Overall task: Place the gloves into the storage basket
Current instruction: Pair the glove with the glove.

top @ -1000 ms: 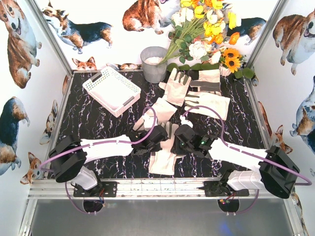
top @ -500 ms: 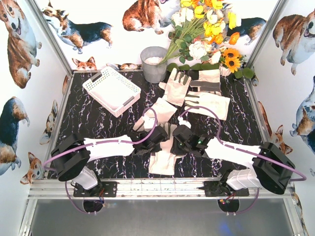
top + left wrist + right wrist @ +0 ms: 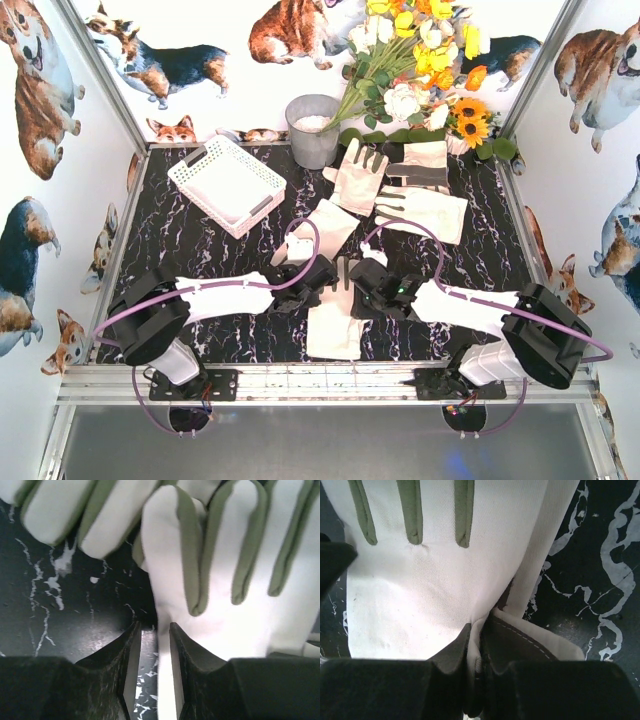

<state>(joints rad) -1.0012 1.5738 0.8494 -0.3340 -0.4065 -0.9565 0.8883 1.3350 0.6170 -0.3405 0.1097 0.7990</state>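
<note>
- Top view: a black marble-patterned table [image 3: 180, 250] walled by panels printed with corgis [image 3: 45, 90]; metal rails run along its left, right and near edges.
- The storage basket [image 3: 227, 183] sits skewed in the far left corner, close to the left and far edges; a grey bucket [image 3: 313, 128] stands at the middle of the far edge, with a bunch of flowers [image 3: 420, 60] leaning over the far right corner.
- Four gloves crowd the far right part of the table: one palm-up glove [image 3: 358, 175] beside the bucket; a dark-cuffed glove [image 3: 420, 165] by the far edge; a flat glove [image 3: 425, 212] just nearer; a crumpled glove [image 3: 318, 228] at the middle.
- The near glove [image 3: 335, 330] lies at the middle of the near edge, well apart from the basket; the left gripper [image 3: 330, 275] and right gripper [image 3: 355, 278] meet over its far end, almost touching each other.
- Bare black top shows along the left edge, between the basket and the left arm, and along the right edge.
- Left wrist view: the left gripper [image 3: 154, 627] has its fingers a narrow gap apart, with dark table showing between them; the near glove [image 3: 220, 625] lies against the right-hand finger, and the crumpled glove's fingertips [image 3: 55, 510] fill the top left.
- Right wrist view: the right gripper [image 3: 479, 627] is pinched together on a raised fold of the near glove [image 3: 420, 595]; marble top shows to the right.
</note>
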